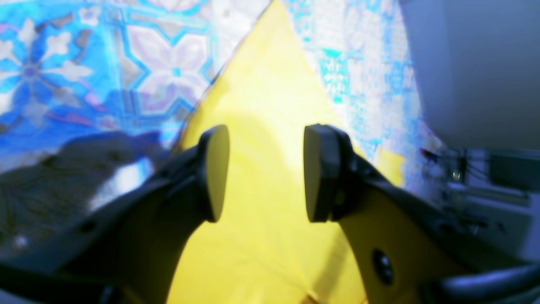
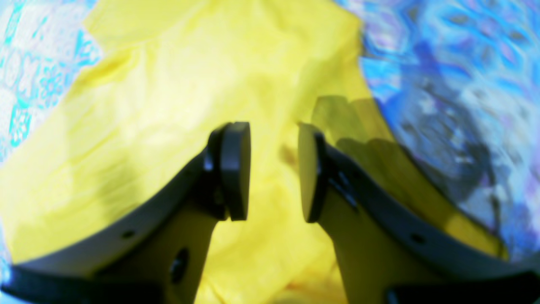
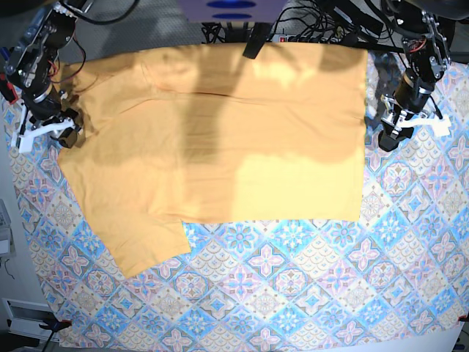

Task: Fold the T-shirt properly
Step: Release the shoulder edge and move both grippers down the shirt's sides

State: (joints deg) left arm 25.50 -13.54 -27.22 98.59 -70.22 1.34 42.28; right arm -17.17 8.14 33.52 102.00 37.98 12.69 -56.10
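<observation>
The yellow-orange T-shirt (image 3: 220, 132) lies spread flat over the far half of the table, one sleeve (image 3: 143, 246) pointing toward the front left. No script shows. My left gripper (image 3: 387, 139) is open just off the shirt's right edge; in the left wrist view it (image 1: 265, 173) hovers over a pointed corner of the shirt (image 1: 270, 93), holding nothing. My right gripper (image 3: 64, 132) is open at the shirt's left edge; in the right wrist view it (image 2: 273, 171) is over wrinkled yellow fabric (image 2: 168, 84), holding nothing.
The blue-pink tile-patterned cloth (image 3: 293, 293) covers the table under the shirt. Cables (image 3: 308, 29) and a dark mount (image 3: 256, 37) sit along the back edge. A grey panel (image 1: 476, 63) stands to the right in the left wrist view.
</observation>
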